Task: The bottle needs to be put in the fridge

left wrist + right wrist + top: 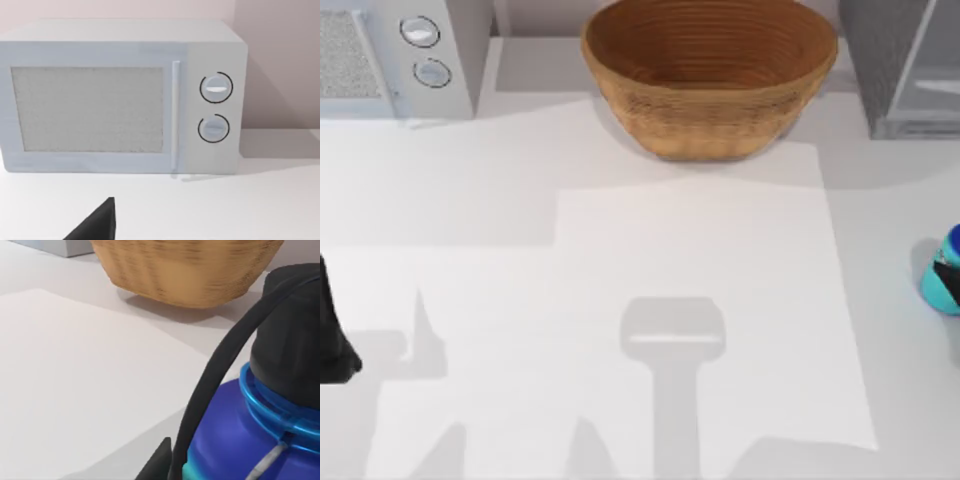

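The bottle [944, 272] stands at the far right edge of the table [700, 300] in the top view, teal at the bottom and dark blue near the cap. In the right wrist view the bottle [235, 440] is very close to the camera, big and blue, with a black loop strap running up to its dark cap. That tells me the right gripper is right up next to the bottle, but I cannot tell if it is open or closed, or if it is holding the bottle at all. A dark tip [157, 462] pokes in beside the bottle (maybe part of the gripper, hard to say).

The fridge [910, 65] sits at the back right corner, behind the bottle and farther from the right gripper, with its pale inside showing. The basket [710, 70] is in the middle at the back, well apart from the bottle.

The left arm [332, 330] waits at the left edge, facing the microwave [125, 100].

I think the step now is getting a good hold on the bottle. Next it needs a firm squeeze, a lift straight up so the bottle stays upright, then a careful move back toward the fridge opening without bumping its wall.
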Action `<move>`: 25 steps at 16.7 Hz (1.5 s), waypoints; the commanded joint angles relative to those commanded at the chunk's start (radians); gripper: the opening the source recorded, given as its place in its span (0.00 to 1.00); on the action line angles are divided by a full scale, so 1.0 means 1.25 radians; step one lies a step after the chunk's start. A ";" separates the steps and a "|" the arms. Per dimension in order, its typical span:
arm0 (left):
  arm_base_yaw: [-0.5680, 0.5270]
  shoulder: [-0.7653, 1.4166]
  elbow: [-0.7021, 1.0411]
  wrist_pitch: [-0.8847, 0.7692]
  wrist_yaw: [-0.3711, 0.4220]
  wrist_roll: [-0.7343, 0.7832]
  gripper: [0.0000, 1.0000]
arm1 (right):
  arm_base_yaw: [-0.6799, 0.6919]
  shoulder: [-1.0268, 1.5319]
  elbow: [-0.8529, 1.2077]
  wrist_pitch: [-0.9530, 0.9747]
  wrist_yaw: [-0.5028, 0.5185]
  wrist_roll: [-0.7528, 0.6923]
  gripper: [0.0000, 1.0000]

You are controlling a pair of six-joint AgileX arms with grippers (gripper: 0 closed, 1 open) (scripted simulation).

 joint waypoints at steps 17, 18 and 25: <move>0.000 0.000 0.000 0.000 0.000 0.000 1.00 | -0.236 -0.226 0.171 -0.694 -0.227 -0.300 0.01; 0.000 0.000 0.000 0.000 0.000 0.000 1.00 | -0.244 -0.234 0.177 -0.714 -0.234 -0.312 0.01; 0.000 0.000 0.000 0.000 0.000 0.000 1.00 | -0.205 -0.253 0.144 -0.732 -0.231 -0.314 0.01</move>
